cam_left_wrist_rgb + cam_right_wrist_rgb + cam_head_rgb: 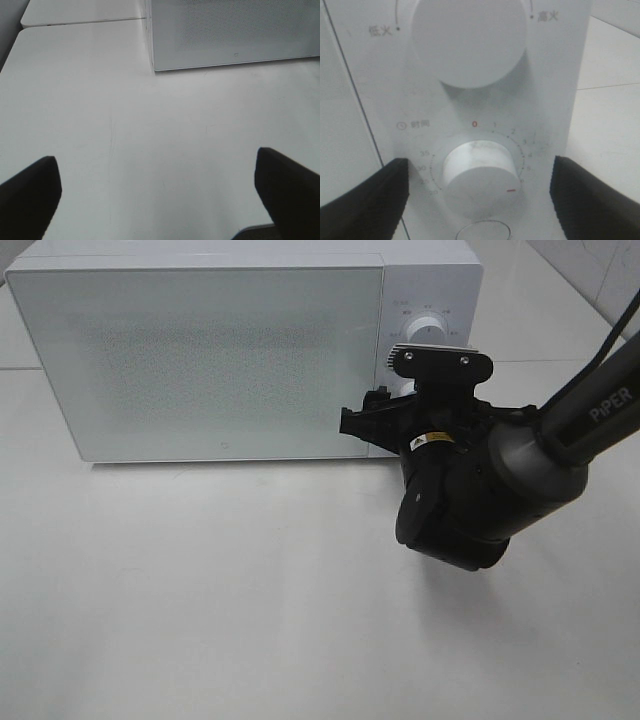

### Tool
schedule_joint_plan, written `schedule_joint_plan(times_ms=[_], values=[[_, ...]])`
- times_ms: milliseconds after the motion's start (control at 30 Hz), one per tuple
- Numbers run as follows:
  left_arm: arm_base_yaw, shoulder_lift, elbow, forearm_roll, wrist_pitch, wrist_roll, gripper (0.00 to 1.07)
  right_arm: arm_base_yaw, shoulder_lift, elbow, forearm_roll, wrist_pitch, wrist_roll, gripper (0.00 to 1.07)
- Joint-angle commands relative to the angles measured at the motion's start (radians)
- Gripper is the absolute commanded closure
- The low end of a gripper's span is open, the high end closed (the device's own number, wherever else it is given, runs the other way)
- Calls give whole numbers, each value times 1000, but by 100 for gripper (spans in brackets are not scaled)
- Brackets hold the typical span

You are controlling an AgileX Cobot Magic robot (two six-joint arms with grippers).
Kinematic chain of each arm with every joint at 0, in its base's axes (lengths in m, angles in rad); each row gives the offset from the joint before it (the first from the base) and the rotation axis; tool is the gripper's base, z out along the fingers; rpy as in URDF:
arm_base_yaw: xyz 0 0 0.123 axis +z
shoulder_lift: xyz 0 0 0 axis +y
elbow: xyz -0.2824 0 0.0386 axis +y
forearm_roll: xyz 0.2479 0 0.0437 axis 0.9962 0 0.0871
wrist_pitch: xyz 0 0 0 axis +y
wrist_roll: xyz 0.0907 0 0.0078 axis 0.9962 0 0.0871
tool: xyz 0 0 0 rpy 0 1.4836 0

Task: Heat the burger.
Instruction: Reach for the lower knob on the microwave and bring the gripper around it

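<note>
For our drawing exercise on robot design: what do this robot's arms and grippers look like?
The right arm is dark grey, rounded, with white PiPER lettering, a black cable and a small yellow label. The left gripper and right gripper have black fingers.

Evenly lit white tables (200,600) meet at a seam (85,21).

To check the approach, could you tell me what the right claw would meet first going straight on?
Most likely the timer knob on the microwave panel, which sits centred between the jaws of the open right claw; the gap to it is unclear.
</note>
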State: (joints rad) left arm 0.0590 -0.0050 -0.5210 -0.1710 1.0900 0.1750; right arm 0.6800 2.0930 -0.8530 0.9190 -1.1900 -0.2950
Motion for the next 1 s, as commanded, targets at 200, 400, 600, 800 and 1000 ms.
schedule_joint_plan(times_ms=[200,400,600,800,1000], values=[[3,-17,2,-6,-13,2,9,-10,-10,-4,47,-209,-30,32],[3,-17,2,-6,-13,2,9,-10,-10,-5,35,-210,-38,32],[3,-17,2,-6,-13,2,9,-10,-10,-5,17,-210,-83,32],[3,-17,2,-6,-13,2,9,-10,-10,-5,-1,-210,-131,32],[3,-17,2,-6,-13,2,9,-10,-10,-5,-8,-209,-161,32]])
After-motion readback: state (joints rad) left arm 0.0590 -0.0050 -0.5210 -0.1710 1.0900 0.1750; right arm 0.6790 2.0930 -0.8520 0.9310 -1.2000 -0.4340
